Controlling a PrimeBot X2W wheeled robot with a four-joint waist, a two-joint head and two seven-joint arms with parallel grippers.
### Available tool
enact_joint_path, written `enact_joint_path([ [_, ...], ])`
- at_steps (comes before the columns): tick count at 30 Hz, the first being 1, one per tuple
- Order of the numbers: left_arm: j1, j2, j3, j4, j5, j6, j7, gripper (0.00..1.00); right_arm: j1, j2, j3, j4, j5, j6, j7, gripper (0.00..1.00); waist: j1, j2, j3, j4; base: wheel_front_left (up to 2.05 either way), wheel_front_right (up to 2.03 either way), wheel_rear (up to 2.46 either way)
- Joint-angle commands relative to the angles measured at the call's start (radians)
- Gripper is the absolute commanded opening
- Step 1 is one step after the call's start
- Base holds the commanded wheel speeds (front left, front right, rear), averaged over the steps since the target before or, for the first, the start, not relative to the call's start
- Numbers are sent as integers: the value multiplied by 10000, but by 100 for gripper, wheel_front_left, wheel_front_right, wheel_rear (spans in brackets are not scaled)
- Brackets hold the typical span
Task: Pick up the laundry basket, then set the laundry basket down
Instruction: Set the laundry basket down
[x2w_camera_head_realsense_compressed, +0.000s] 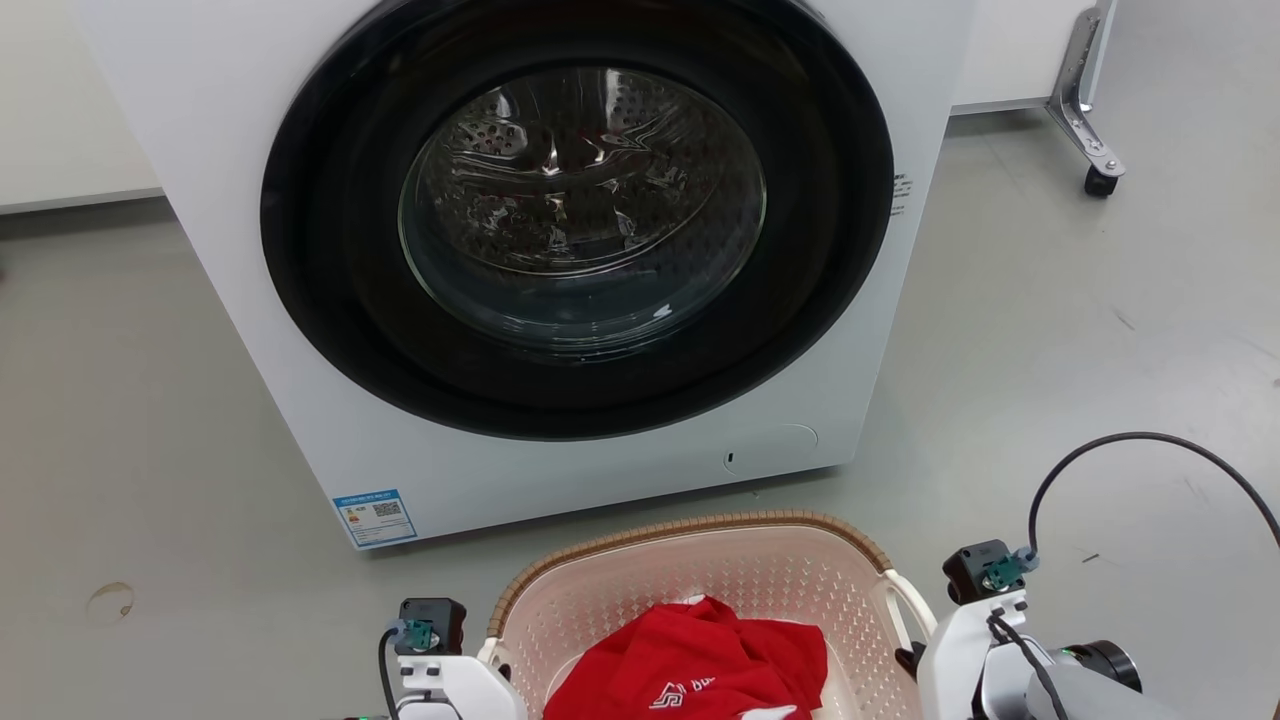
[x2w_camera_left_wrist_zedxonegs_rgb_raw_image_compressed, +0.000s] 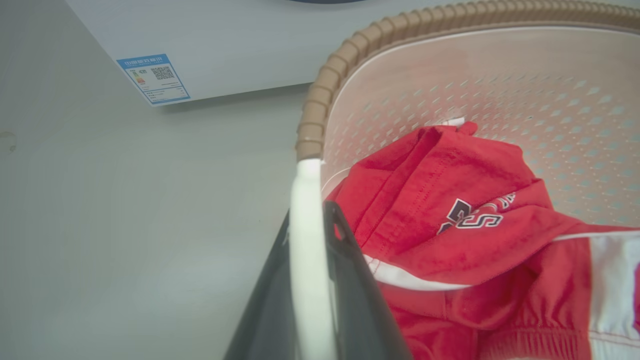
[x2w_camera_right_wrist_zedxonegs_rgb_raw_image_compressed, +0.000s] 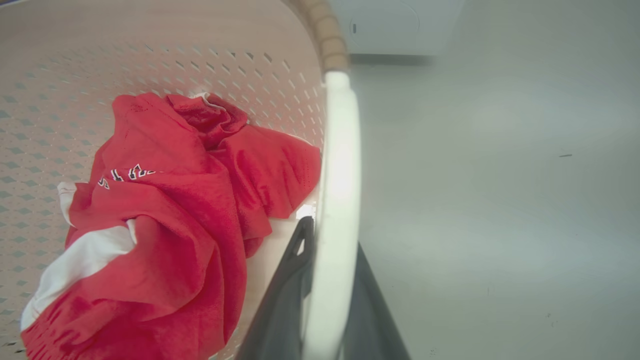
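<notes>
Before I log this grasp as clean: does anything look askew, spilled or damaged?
Nothing stands out. The laundry basket looks intact, the red garment lies inside it, the left gripper clamps its left handle and the right gripper its right handle.

laundry basket (x2w_camera_head_realsense_compressed: 700, 528): near half cut off by the bottom edge
washer (x2w_camera_head_realsense_compressed: 600, 480): top cut off
sticker (x2w_camera_head_realsense_compressed: 375, 517): print too small to read
</notes>
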Motion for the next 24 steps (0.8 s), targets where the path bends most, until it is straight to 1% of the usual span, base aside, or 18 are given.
enact_joint_path([
  [1,-277,265,84,-41,-37,-128,-101,0,-230,-252,-11,-109,-8,54,-159,0,0,-1,26,3,0,0,0],
  [8,-365,265,-8,-33,-72,-45,-154,0,-303,-252,-8,-150,-26,54,-263,0,0,-1,221,21,0,0,0],
  [13,-578,265,-89,-66,-29,178,-503,0,-519,-252,-7,-7,-194,54,-952,0,0,-1,659,41,0,0,0],
  [16,-774,265,-155,-152,17,358,-702,0,-655,-252,-6,61,-310,54,-1313,0,0,-1,1135,81,0,0,0],
  [17,-774,265,-155,-152,17,358,-702,0,-655,-252,-6,61,-310,54,-1313,0,0,-1,1135,81,0,0,0],
  [24,-1535,265,-271,-384,215,1063,-1295,0,-1176,-330,-6,288,-559,54,-2453,0,0,-1,2497,148,0,0,0],
])
